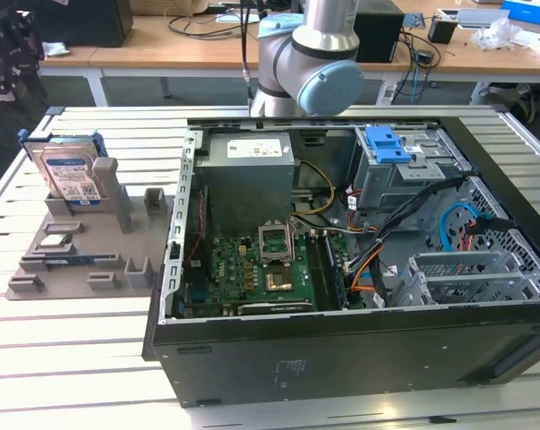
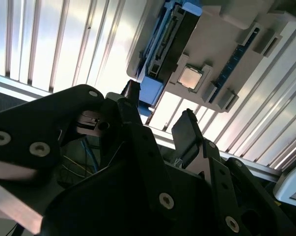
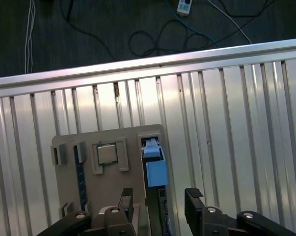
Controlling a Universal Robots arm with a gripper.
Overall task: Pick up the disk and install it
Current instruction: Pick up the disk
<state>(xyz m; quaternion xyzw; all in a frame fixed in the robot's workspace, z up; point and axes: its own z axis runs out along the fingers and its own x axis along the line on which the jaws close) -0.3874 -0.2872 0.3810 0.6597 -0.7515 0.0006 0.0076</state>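
Logged flat rectangular silver metal disk (image 1: 71,175), white-and-blue label, standing on edge in a slot of the grey plastic fixture tray (image 1: 81,262) on the slatted aluminium table (image 1: 64,358), to the exterior view's left of the open black computer case (image 1: 341,358). Not yet picked up.

Found black two-fingered gripper (image 3: 159,202) released and empty in both wrist views, looking down on the tray, apart from it, no contact.

Saw disk edge-on in the first wrist view, its blue plastic bracket (image 3: 155,172) just ahead of the gap between the fingers (image 3: 193,200). Judged long axis of the upper edge to run into that gap, one finger to each flat face; thickness, not length, presented for closing.
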